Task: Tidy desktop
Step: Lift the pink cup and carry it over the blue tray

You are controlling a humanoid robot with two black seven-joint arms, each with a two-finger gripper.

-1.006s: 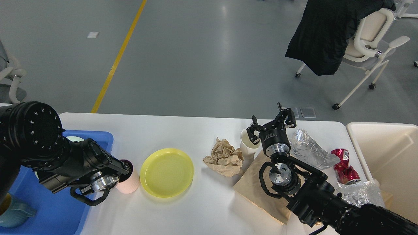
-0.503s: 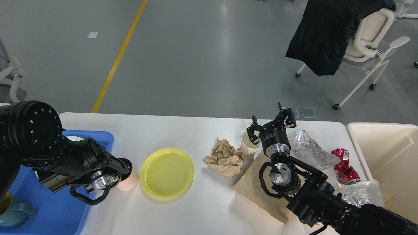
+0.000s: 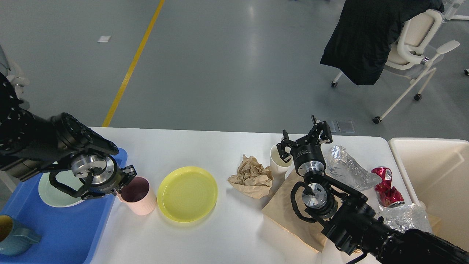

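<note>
Since a moment ago my left pincer (image 3: 124, 178) has lifted clear of the pink cup (image 3: 136, 195), closed and empty; the right pincer (image 3: 305, 141) gapes empty. Beneath lies the desktop (image 3: 205, 146). Light, stiff cup: rim suits. Leftward, the blue tray (image 3: 55, 234) holds a plate (image 3: 55, 190) and mug (image 3: 14, 234).

The bench (image 3: 227, 234) is plain white. Just right of the black left hand (image 3: 122, 179) stands a pale pink cup (image 3: 137, 198) with a dark maroon inside, then a yellow plate (image 3: 187, 193). Under that hand's arm, a blue tray (image 3: 66, 234) carries a mint-green plate (image 3: 55, 190). Left of the black right hand (image 3: 304, 141) lies crumpled brown paper (image 3: 252, 176); to its right, silver foil (image 3: 344, 168) and a shiny red can (image 3: 384, 185).
</note>
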